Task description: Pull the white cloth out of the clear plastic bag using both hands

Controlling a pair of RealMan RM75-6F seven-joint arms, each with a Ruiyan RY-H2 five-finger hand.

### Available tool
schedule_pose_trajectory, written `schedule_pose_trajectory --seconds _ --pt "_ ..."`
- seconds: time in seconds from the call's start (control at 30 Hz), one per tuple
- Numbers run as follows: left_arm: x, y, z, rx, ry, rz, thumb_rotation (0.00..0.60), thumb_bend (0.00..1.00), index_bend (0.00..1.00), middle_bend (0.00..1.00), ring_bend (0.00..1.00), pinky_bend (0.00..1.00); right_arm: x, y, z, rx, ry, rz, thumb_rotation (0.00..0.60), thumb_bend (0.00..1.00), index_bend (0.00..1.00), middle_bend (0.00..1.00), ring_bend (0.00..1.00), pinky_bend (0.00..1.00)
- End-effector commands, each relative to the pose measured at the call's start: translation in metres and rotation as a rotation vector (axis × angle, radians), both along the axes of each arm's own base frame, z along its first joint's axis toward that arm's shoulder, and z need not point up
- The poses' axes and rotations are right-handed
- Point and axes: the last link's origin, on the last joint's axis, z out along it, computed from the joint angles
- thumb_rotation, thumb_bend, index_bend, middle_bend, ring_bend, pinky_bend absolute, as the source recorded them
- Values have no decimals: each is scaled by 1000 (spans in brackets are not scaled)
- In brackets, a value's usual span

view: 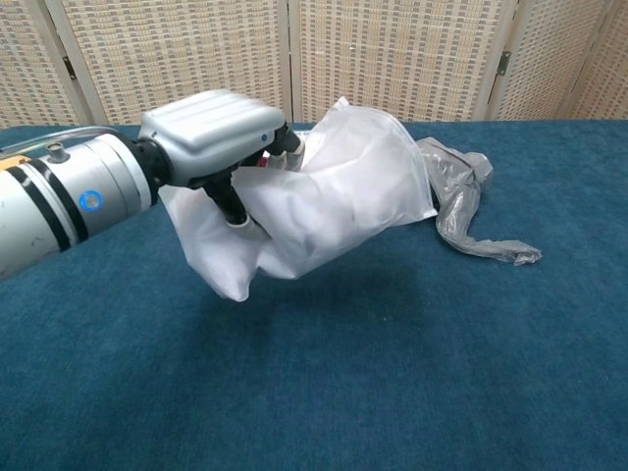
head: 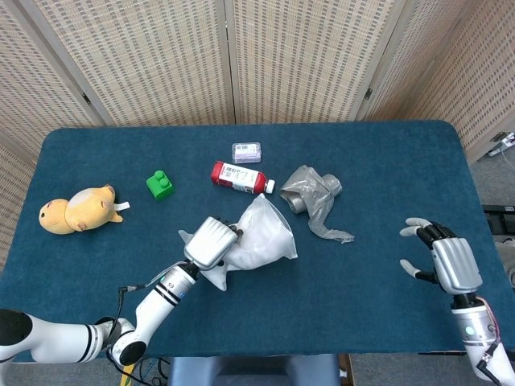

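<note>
My left hand (head: 211,243) (view: 214,145) grips the clear plastic bag (head: 261,238) (view: 339,201) at its left end and holds it off the table, tilted. The white cloth (view: 294,221) fills the bag as a soft white bulk. A loose corner of the bag (view: 226,280) hangs below the hand. My right hand (head: 442,261) hovers at the table's right edge with its fingers spread and nothing in it; the chest view does not show it.
A crumpled grey bag (head: 315,197) (view: 461,201) lies right of the lifted bag. Behind lie a red bottle (head: 238,178) and a small clear box (head: 247,151). A green brick (head: 160,185) and a yellow plush toy (head: 77,209) lie at the left.
</note>
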Motion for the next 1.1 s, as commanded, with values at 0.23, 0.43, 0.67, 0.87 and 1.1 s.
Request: schedule_pose_trajectory --seconds 0.23,0.43,0.67,0.87,1.1 --pt "12 -6 11 17 0 -55 600 130 545 781 634 640 37 -28 -16 24 -53 100 600 131 381 205 181 378" --pt "17 -6 13 21 12 -72 600 129 544 781 634 640 62 -43 -24 36 -89 162 600 130 386 203 179 378" --pt "23 -4 18 23 -1 -71 600 129 544 780 634 640 91 -58 -36 59 -96 234 600 129 414 203 179 378" --pt "27 -3 25 28 -25 -69 600 129 544 780 634 640 116 -68 -48 87 -103 290 600 129 422 203 179 378" --pt "28 -3 30 33 -25 -77 600 129 544 781 634 640 137 -77 -60 108 -116 325 600 127 422 203 179 378"
